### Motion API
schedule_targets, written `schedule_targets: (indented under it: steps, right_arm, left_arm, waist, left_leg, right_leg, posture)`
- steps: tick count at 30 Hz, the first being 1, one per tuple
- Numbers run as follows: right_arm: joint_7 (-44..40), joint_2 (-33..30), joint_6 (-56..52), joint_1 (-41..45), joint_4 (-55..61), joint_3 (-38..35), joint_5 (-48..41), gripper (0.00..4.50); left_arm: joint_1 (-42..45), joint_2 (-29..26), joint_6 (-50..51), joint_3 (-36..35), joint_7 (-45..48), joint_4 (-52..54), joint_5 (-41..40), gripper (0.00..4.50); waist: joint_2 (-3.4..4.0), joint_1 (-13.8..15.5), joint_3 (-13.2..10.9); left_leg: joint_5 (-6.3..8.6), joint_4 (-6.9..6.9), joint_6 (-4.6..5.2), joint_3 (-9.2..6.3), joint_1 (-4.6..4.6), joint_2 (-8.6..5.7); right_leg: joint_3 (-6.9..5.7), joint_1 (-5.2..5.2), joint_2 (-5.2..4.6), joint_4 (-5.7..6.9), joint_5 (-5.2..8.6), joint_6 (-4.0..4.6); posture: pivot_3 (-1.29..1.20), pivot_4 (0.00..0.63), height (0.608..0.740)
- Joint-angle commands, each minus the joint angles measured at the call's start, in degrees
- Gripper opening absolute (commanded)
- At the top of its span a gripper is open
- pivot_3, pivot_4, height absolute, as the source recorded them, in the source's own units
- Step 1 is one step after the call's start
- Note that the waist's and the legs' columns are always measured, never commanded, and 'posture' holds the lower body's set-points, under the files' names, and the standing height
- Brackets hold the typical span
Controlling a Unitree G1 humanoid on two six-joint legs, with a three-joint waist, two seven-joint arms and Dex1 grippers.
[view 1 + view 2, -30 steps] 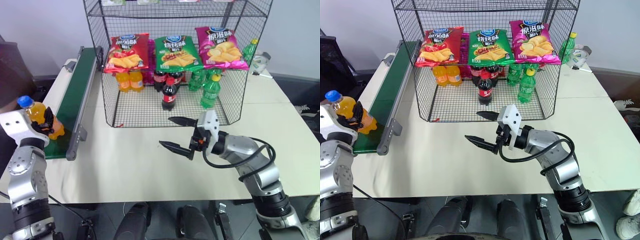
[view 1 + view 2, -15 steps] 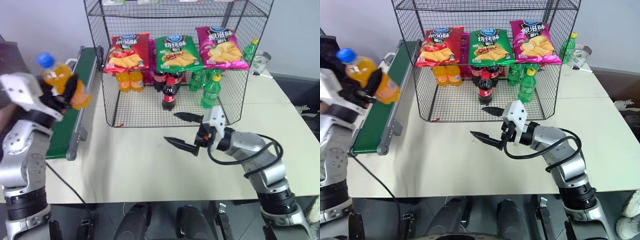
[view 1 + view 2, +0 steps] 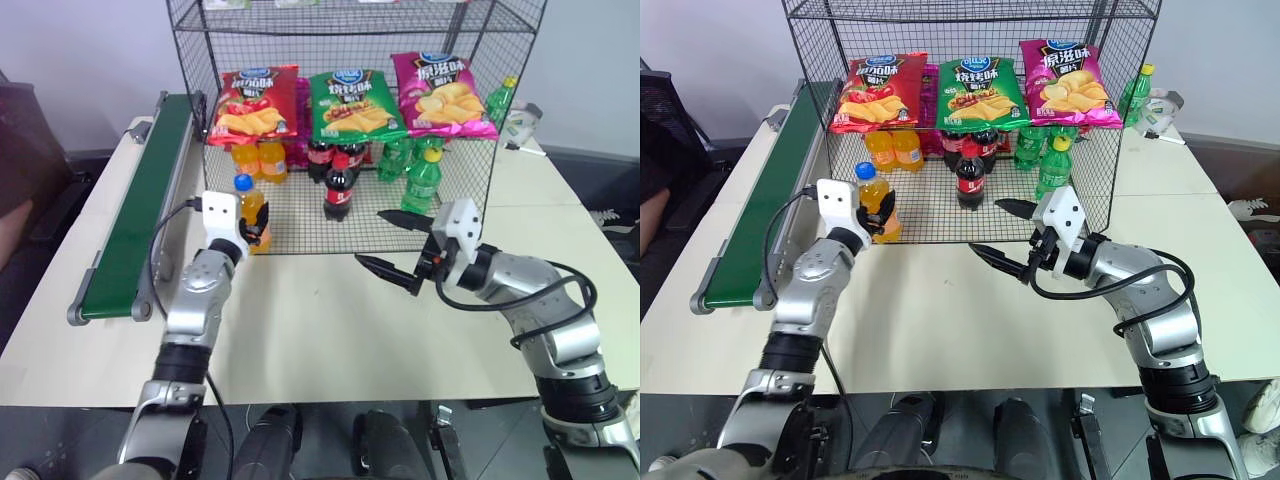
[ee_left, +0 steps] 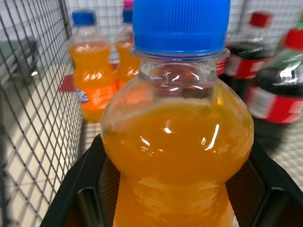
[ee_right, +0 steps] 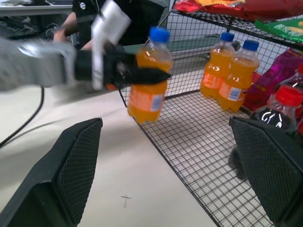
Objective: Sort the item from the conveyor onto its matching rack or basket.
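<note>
Item one: my left gripper (image 3: pixel 252 228), black fingers clamped on the small clear plastic bottle of orange soda with a blue screw cap (image 3: pixel 250 211), which I hold upright at the front left corner of the large black wire-mesh shelf cage (image 3: pixel 460 215); whether its base touches the grid floor I cannot quite tell. In the left wrist view the bottle sits between my two fingers (image 4: pixel 78 189), cap uppermost. Item two: my right gripper (image 3: pixel 392 245), fingers spread wide and holding nothing, hovering over the white tabletop (image 3: pixel 300 330) just in front of the cage, pointing toward the left arm. Item three: cage contents, lower level: two more orange soda bottles (image 3: pixel 258 160) at the back left, dark cola bottles with red caps (image 3: pixel 338 185) in the middle, green plastic bottles (image 3: pixel 420 180) to the right. Item four: above them, three crisp bags, red (image 3: pixel 255 105), green (image 3: pixel 352 105) and magenta (image 3: pixel 440 95), side by side. Item five: the long narrow dark green conveyor belt with grey metal side rails (image 3: pixel 140 200), running along the table left of the cage, nothing on it.
</note>
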State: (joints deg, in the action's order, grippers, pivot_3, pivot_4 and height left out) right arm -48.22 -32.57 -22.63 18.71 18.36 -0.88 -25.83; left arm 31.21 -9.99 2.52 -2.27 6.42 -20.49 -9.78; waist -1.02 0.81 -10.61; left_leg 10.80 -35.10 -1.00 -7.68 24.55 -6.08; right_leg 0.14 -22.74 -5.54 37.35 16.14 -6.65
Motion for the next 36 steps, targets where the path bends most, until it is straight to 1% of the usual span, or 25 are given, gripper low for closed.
schedule_targets:
  steps: [1, 3, 9, 12, 15, 17, 18, 19, 25, 28, 31, 36]
  right_arm:
    - [0.47, -0.31, 0.98, 0.10, 2.27, -1.20, -0.38, 4.50]
    - [0.76, -0.31, 0.91, -0.16, 2.65, -1.24, -0.40, 4.50]
    - [1.55, -0.27, 0.83, -0.42, 3.16, -1.14, -0.36, 4.50]
    - [1.80, -0.33, 0.81, -0.47, 3.34, -1.14, -0.41, 4.50]
    - [1.91, -0.43, 0.81, -0.37, 3.39, -1.14, -0.46, 4.50]
    - [1.98, -0.47, 0.80, -0.32, 3.43, -1.13, -0.45, 4.50]
    - [1.98, -0.49, 0.78, -0.31, 3.46, -1.14, -0.46, 4.50]
    - [1.96, -0.51, 0.77, -0.29, 3.47, -1.13, -0.48, 4.50]
    - [1.78, -0.57, 0.63, -0.03, 3.39, -1.03, -0.58, 4.50]
    - [1.67, -0.55, 0.61, 0.21, 3.27, -0.90, -0.59, 4.50]
    - [1.55, -0.51, 0.63, 0.55, 3.00, -0.79, -0.57, 4.50]
    - [1.20, -0.60, 0.63, 1.03, 2.64, -0.78, -0.66, 4.50]
  left_arm:
    - [7.03, 1.85, -12.20, -1.63, -3.60, -9.97, 3.22, 2.43]
    - [10.10, 2.51, -17.23, -2.05, -6.05, -16.96, 4.93, 2.43]
    - [18.69, 3.36, -25.78, -3.82, -10.20, -34.34, 5.84, 2.43]
    - [21.12, 3.39, -28.09, -4.51, -11.02, -39.45, 6.28, 2.43]
    - [22.53, 3.87, -28.26, -6.06, -9.05, -42.67, 4.58, 2.43]
    - [22.90, 4.04, -28.41, -7.10, -8.00, -43.45, 3.82, 3.49]
    - [22.96, 3.98, -28.59, -7.33, -7.94, -43.64, 3.91, 3.95]
    - [22.91, 3.87, -28.81, -7.44, -7.83, -43.71, 4.08, 4.46]
    - [20.93, 3.59, -28.86, -8.03, -5.42, -41.47, 3.73, 4.46]
    - [18.89, 3.73, -28.61, -7.97, -4.41, -37.96, 3.49, 4.46]
    - [15.25, 3.74, -27.13, -7.36, -3.89, -31.36, 3.73, 4.46]
    - [7.39, 3.54, -20.67, -6.19, -3.04, -15.15, 3.89, 4.46]
  waist:
    - [0.00, -0.01, 0.00]
    - [-0.01, -0.06, 0.00]
    - [-0.01, -0.14, -0.01]
    - [-0.02, -0.12, -0.01]
    - [-0.02, -0.12, -0.01]
    - [-0.02, -0.13, -0.01]
    - [-0.02, -0.14, -0.01]
    - [-0.02, -0.14, -0.01]
    - [-0.02, -0.21, 0.00]
    - [-0.02, -0.22, 0.00]
    - [-0.02, -0.27, 0.00]
    - [-0.01, -0.25, 0.01]
  left_leg:
    - [0.00, -0.01, 0.00, 0.00, 0.01, 0.00]
    - [0.00, -0.02, 0.00, 0.00, 0.01, -0.02]
    - [0.00, -0.01, 0.00, 0.00, 0.01, -0.02]
    - [0.00, -0.02, 0.01, 0.00, 0.01, -0.04]
    - [-0.01, -0.03, 0.01, 0.00, 0.01, -0.05]
    - [-0.01, -0.03, 0.01, 0.00, 0.01, -0.05]
    - [-0.01, -0.04, 0.01, 0.00, 0.01, -0.05]
    - [-0.01, -0.04, 0.01, 0.00, 0.01, -0.05]
    - [-0.01, -0.05, 0.00, 0.00, -0.02, -0.05]
    - [-0.01, -0.06, 0.00, 0.00, -0.02, -0.05]
    - [-0.01, -0.05, 0.00, 0.00, -0.02, -0.05]
    - [-0.02, -0.05, 0.00, -0.01, -0.02, -0.04]
  right_leg:
    - [-0.01, 0.00, 0.00, 0.00, 0.00, 0.00]
    - [-0.02, 0.00, 0.00, 0.00, 0.00, -0.01]
    - [-0.05, -0.02, 0.06, 0.03, -0.01, -0.02]
    - [-0.06, -0.01, 0.08, 0.05, -0.01, -0.03]
    - [-0.07, -0.01, 0.08, 0.06, -0.01, -0.04]
    - [-0.08, -0.01, 0.08, 0.08, -0.01, -0.04]
    - [-0.08, -0.01, 0.09, 0.09, -0.01, -0.04]
    - [-0.08, -0.01, 0.09, 0.10, -0.01, -0.04]
    - [-0.08, 0.00, 0.10, 0.14, -0.01, -0.04]
    - [-0.08, 0.00, 0.10, 0.15, -0.01, -0.04]
    - [-0.07, -0.01, 0.10, 0.16, -0.01, -0.04]
    - [-0.04, -0.02, 0.09, 0.18, -0.01, -0.03]
  posture:
    - [0.00, 0.150, 0.740]
    - [0.00, 0.150, 0.740]
    - [0.00, 0.150, 0.740]
    - [0.00, 0.150, 0.740]
    - [0.00, 0.150, 0.740]
    - [0.00, 0.150, 0.740]
    - [0.00, 0.150, 0.740]
    - [0.00, 0.150, 0.740]
    - [0.00, 0.150, 0.740]
    - [0.00, 0.150, 0.740]
    - [0.00, 0.150, 0.740]
    - [0.00, 0.150, 0.740]
